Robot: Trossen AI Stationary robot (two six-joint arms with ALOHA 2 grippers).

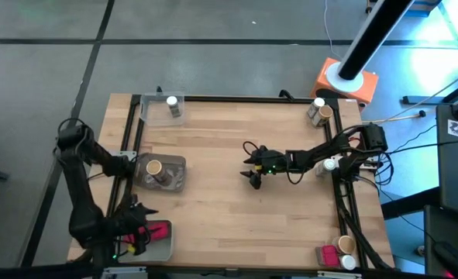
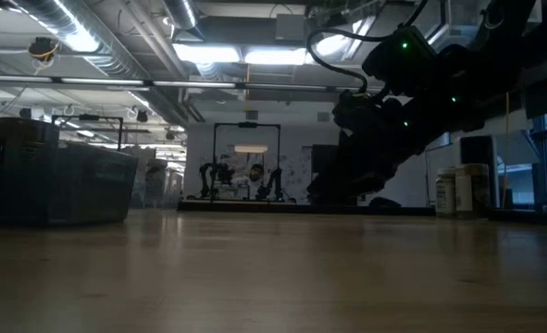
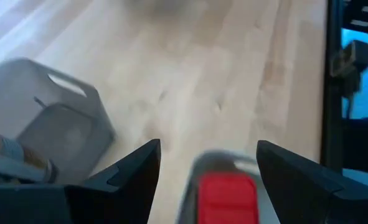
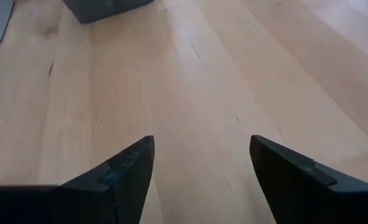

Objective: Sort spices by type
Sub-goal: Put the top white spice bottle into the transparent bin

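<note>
High view: we see the left arm folded along the table's left edge, its gripper [image 1: 138,225] raised at the near left corner, over a grey tray [image 1: 165,246] holding a red box [image 1: 157,231]. The right arm reaches in from the right edge, stretched level toward the table's middle, with its gripper [image 1: 253,165] above bare wood [image 1: 213,194]. A tan-lid jar [image 1: 155,167] sits in a middle-left tray [image 1: 178,164]; a white-lid jar [image 1: 172,101] sits in the far-left tray [image 1: 153,116]. More jars [image 1: 319,110] stand at the far right corner. At the near right corner we note a pink box [image 1: 325,255], a tan-lid one [image 1: 346,245] and a white-lid one [image 1: 348,263]; another white lid [image 1: 331,163] shows by the right arm.

Low view: the right arm hangs dark over the table on the picture's right, angled downward. Two jars [image 2: 465,190] stand behind it. Dark trays [image 2: 55,185] show at left.

Left wrist view: fingers [image 3: 137,174] spread wide, holding nothing, the red box [image 3: 227,198] between and below them. A grey tray [image 3: 59,124] with a tan-lid jar [image 3: 15,158] lies beside.

Right wrist view: fingers [image 4: 124,174] parted wide, empty, over bare wood; a tray corner [image 4: 103,9] well beyond.
</note>
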